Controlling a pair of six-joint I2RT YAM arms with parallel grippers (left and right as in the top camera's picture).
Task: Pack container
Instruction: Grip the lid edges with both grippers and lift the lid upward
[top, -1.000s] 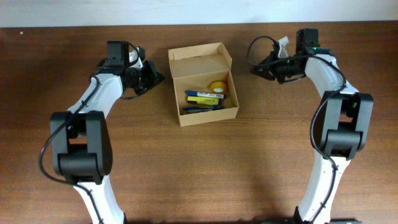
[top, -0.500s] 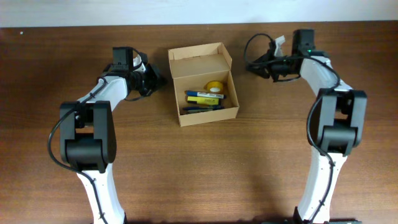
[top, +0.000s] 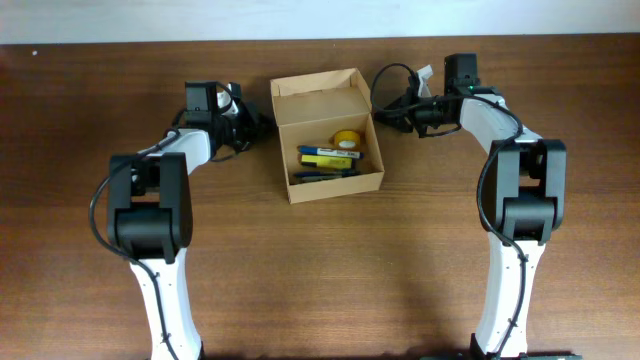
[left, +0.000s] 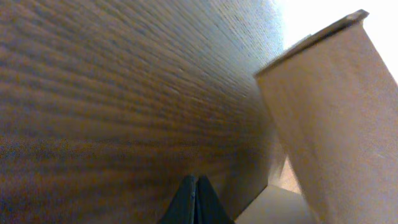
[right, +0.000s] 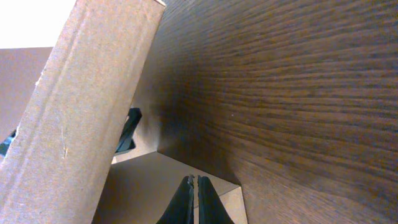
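Note:
The container (top: 330, 185) is a small tan cardboard box at the table's middle back, open, with its flap lid (top: 320, 98) standing up behind. Inside lie a yellow tape roll (top: 348, 139), a blue-and-white marker, a yellow highlighter (top: 326, 158) and dark pens. My left gripper (top: 262, 122) is shut and empty, just left of the box near the lid hinge. My right gripper (top: 383, 114) is shut and empty, just right of the box. In the left wrist view the shut tips (left: 196, 186) face the box wall (left: 336, 118). In the right wrist view the tips (right: 194, 185) point at the cardboard (right: 87, 106).
The dark wooden table (top: 320, 270) stretches out in front of the box. Both arms reach in from the front edge along the left and right sides. A white wall edge runs along the back (top: 320, 20).
Both grippers have moved inward toward the box: the left one to the right, the right one to the left. The box and its contents have not moved.

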